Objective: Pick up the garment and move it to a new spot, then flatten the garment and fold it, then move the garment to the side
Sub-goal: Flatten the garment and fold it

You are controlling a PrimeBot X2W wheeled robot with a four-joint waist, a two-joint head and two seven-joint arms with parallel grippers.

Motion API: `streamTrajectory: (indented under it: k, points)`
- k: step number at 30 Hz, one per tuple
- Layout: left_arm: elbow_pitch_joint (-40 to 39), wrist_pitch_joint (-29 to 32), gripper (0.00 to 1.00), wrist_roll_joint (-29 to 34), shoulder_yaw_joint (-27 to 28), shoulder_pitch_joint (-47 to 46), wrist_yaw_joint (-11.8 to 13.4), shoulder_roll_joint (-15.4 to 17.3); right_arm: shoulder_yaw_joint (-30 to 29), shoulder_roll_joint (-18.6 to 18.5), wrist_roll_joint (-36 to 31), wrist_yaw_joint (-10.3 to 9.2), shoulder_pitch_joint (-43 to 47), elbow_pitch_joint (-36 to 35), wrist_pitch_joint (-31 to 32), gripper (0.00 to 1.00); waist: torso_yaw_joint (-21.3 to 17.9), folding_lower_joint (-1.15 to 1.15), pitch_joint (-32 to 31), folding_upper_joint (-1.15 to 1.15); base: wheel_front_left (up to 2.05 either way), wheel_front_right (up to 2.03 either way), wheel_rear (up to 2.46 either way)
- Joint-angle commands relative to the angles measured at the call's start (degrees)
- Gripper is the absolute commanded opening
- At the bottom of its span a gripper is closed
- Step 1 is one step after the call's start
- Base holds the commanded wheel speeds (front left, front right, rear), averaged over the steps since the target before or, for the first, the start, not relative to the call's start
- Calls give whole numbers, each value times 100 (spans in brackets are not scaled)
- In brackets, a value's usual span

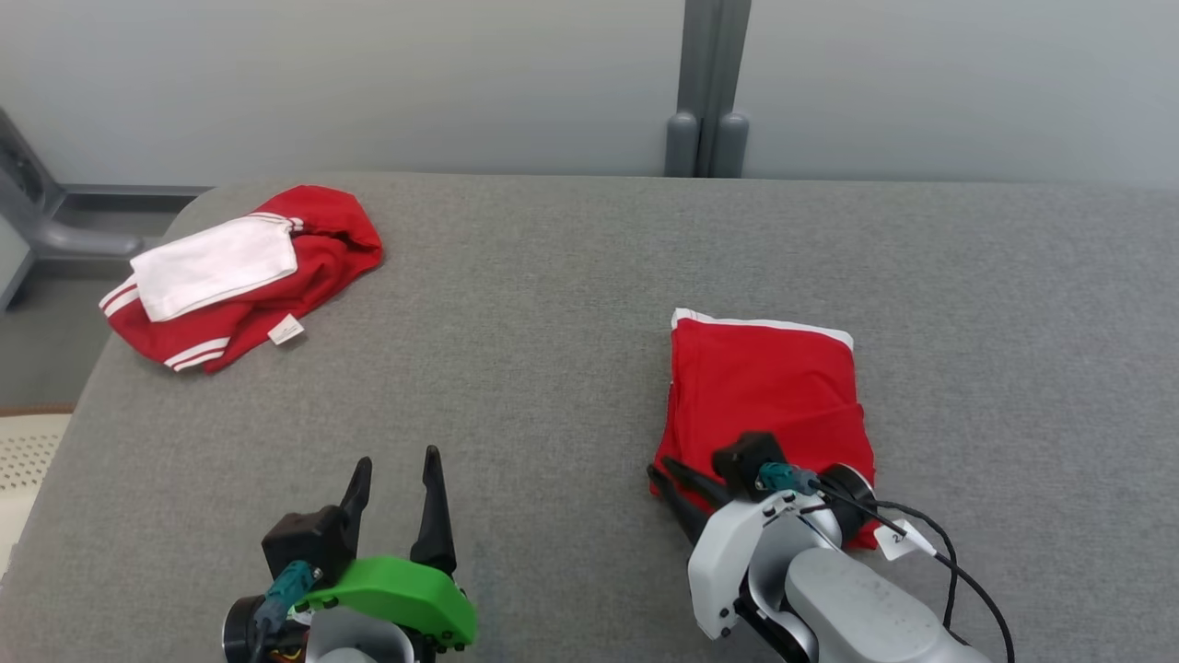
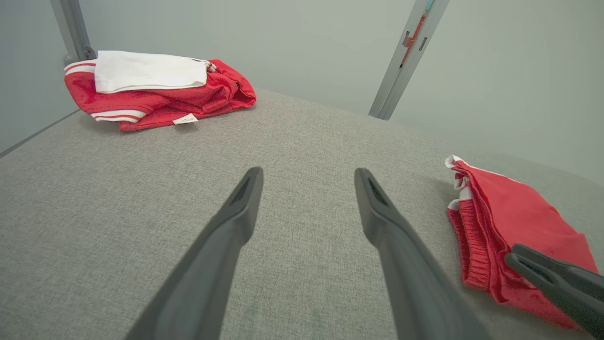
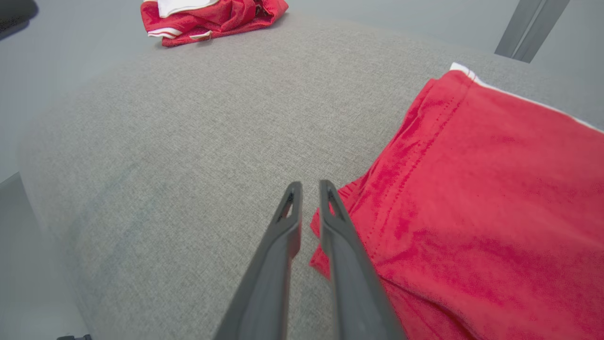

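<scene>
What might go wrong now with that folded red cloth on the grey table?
1. The right gripper, fingers nearly together, sits at the corner of the folded red garment; it might catch only the top layer and pull the fold open.
2. The crumpled red-and-white garment lies near the grey fabric table's far left corner; a careless sweep might push it off.

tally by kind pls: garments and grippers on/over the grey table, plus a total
Garments: 2, the folded red garment and the crumpled red-and-white garment (white panel counted as part of it; cannot tell if it is separate)
Grippers: 2, the left gripper and the right gripper
Total: 4
</scene>
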Motion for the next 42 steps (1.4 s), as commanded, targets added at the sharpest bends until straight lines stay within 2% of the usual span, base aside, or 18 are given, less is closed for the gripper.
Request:
streamTrajectory:
  k: [1,5,10,17,24,31,35,42]
  points:
    - [-4,-23,100,57,47,-6,4,33,-36,-20,27,-8,-58,-57,-120,100,-177,0,-91,0,0,0,0]
    - [-18,-26,100,122,155,-62,8,79,-366,-121,39,-8,-18,-264,-370,100,-361,0,-178,0,0,0,0]
    - [-12,-24,100,327,250,-216,-24,82,-1171,-250,-165,-8,244,-560,-511,100,-550,0,-278,0,0,0,0]
    - [139,-17,100,614,385,-118,-157,-181,-2474,-271,-686,-8,844,-1041,-568,100,-695,0,-366,0,0,0,0]
    - [364,-18,100,886,537,227,-362,-398,-3599,-134,-1277,-7,1635,-1949,-525,100,-669,0,-452,0,0,0,0]
    - [557,-19,100,1072,630,551,-463,-462,-4007,-17,-1588,-8,2408,-3065,-217,100,-594,0,-502,0,0,0,0]
    - [627,-18,100,1137,686,584,-516,-475,-3943,-15,-1367,-7,2648,-3377,-104,100,-569,0,-522,0,0,0,0]
    - [679,-18,100,1210,754,469,-611,-502,-3918,-12,-1351,-8,2802,-3610,53,100,-546,0,-525,0,0,0,0]
